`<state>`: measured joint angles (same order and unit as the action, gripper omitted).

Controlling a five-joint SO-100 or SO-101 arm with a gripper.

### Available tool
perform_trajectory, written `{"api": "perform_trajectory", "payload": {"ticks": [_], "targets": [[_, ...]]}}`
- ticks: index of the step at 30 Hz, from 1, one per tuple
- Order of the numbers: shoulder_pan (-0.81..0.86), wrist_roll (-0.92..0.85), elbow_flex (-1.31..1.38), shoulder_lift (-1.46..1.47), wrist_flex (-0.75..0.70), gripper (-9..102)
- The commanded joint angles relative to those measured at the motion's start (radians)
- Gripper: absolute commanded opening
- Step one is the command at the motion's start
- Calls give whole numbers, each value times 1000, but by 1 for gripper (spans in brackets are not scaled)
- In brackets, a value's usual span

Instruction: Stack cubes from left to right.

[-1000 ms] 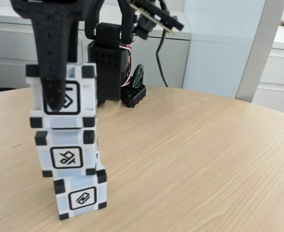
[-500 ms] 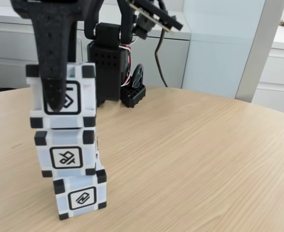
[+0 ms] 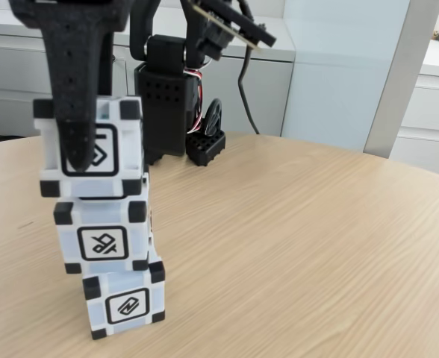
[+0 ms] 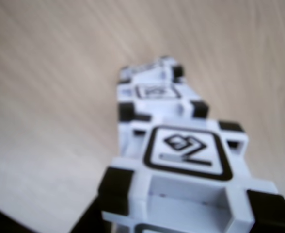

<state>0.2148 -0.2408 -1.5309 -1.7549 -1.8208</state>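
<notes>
Looking at the tower in the fixed view, you have all three cubes in one column near the left edge of the desk (image 3: pixel 301 224). The bottom cube (image 3: pixel 125 304) sits on the wood, and the middle cube (image 3: pixel 102 236) rests on it, shifted a little to the left. The top cube (image 3: pixel 89 148) is above those two, again offset to the left, with the fingers (image 3: pixel 78 153) pinching it; one dark finger runs down across its front face. You cannot tell from this angle whether it is fully resting on the middle cube or just clear of it. The blurred wrist view looks down the column, top cube (image 4: pixel 186 160) nearest.

Stacking looks almost done to me. What is left is to let go and lift away. Given the leftward lean, watch for the top cube tipping.
</notes>
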Motion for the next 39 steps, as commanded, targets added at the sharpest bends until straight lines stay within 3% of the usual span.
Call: {"api": "perform_trajectory", "payload": {"ticks": [1,6,11,21,22,25,28,31,36,39], "targets": [[6,-9,31,-5,-32,7],[3,-28,31,-17,-32,33],[-8,-63,31,-26,-32,40],[-69,-34,31,-285,-31,37],[-114,-23,31,-330,-31,34],[-236,43,26,-460,-15,0],[-330,117,-40,-577,8,0],[-379,126,-244,-706,114,0],[-383,51,-769,-1051,431,0],[-388,6,-1022,-1241,529,0]]}}
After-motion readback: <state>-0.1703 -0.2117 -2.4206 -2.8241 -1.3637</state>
